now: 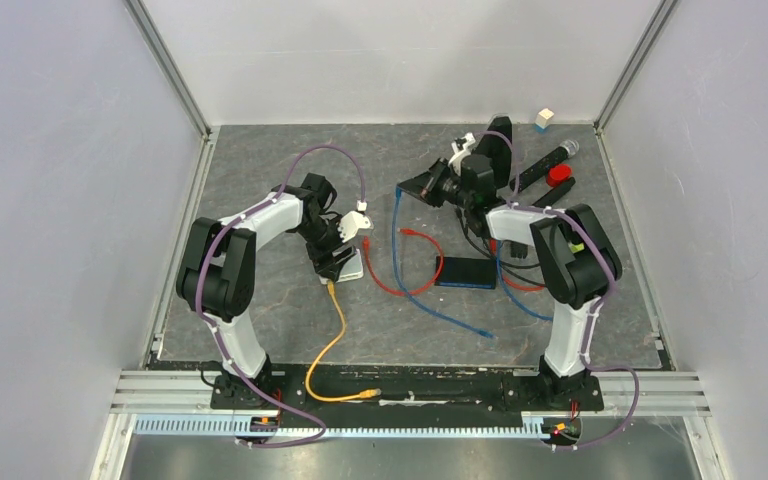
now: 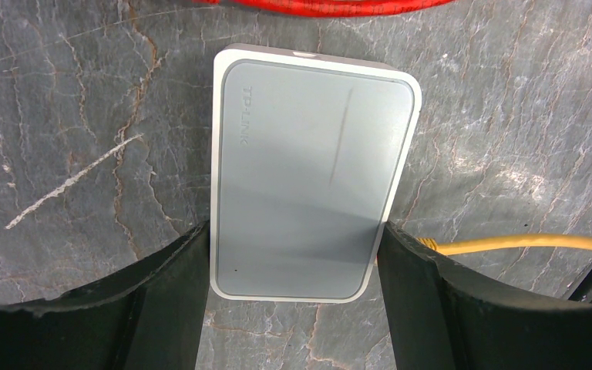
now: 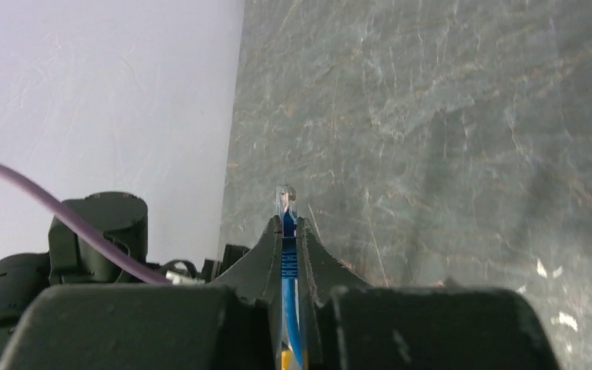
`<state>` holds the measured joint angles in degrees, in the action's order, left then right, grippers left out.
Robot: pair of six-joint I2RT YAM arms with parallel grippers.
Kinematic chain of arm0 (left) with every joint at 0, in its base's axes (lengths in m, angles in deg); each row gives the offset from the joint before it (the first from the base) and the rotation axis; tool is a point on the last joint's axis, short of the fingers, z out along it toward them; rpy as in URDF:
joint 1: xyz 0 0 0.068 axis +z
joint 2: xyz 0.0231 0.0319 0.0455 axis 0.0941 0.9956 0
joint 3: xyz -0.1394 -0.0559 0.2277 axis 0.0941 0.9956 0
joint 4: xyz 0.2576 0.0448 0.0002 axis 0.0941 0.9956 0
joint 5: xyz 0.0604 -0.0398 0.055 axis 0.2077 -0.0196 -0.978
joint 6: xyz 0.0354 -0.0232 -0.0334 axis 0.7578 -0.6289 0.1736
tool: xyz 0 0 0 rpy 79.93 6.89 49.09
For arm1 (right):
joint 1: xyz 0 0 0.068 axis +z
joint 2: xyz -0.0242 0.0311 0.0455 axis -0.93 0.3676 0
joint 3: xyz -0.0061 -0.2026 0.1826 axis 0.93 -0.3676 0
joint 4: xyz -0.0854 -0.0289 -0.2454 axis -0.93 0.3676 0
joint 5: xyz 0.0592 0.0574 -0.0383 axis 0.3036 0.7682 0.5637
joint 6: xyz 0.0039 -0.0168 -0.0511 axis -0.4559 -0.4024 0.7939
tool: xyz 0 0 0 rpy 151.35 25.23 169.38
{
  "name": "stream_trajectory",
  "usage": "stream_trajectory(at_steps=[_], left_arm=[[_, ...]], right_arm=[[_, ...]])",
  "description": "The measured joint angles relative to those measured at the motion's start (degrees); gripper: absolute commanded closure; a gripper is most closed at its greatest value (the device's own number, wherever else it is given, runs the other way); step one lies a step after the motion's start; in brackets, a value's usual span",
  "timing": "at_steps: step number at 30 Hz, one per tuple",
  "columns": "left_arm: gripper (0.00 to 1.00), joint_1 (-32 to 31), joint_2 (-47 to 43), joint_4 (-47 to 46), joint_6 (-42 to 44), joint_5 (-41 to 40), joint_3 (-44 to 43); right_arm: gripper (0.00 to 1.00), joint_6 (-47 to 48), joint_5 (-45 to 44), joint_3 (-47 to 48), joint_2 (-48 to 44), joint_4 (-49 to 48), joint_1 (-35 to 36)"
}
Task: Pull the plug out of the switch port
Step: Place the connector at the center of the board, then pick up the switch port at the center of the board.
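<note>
The white and grey switch [image 2: 308, 169] lies flat on the stone table; it also shows in the top view [image 1: 348, 266]. My left gripper [image 2: 293, 233] straddles its near end, and both black fingers [image 2: 177, 285] press on its long sides. A yellow cable [image 2: 524, 245] runs to the switch's right side, where the right finger hides its plug. In the top view the yellow cable [image 1: 335, 335] trails toward the near rail. My right gripper [image 3: 287, 225] is shut on a blue cable's plug [image 3: 285, 200], held above the table at the back [image 1: 408, 188].
A red cable [image 1: 400, 287] loops between the switch and a flat black device [image 1: 465, 272]. The blue cable [image 1: 440, 310] trails across the middle. A black cylinder [image 1: 545, 162], a red cap [image 1: 560, 175] and a small white-blue cube [image 1: 544, 118] lie at the back right.
</note>
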<state>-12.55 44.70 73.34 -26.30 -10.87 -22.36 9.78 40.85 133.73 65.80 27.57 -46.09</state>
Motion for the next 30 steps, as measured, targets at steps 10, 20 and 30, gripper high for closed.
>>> stream_trajectory(at_steps=[10,20,30], left_arm=[[0.42,0.00,-0.02,0.00,0.00,0.00,0.00],[0.42,0.00,-0.02,0.00,-0.02,0.02,0.00],[0.42,0.00,-0.02,-0.20,-1.01,-0.04,-0.02]], right_arm=[[0.39,5.16,-1.31,4.59,3.17,4.15,2.86],[0.41,10.73,-4.50,-11.93,-17.99,7.32,5.01],[0.37,2.45,-9.07,-23.54,-19.10,-3.23,25.33]])
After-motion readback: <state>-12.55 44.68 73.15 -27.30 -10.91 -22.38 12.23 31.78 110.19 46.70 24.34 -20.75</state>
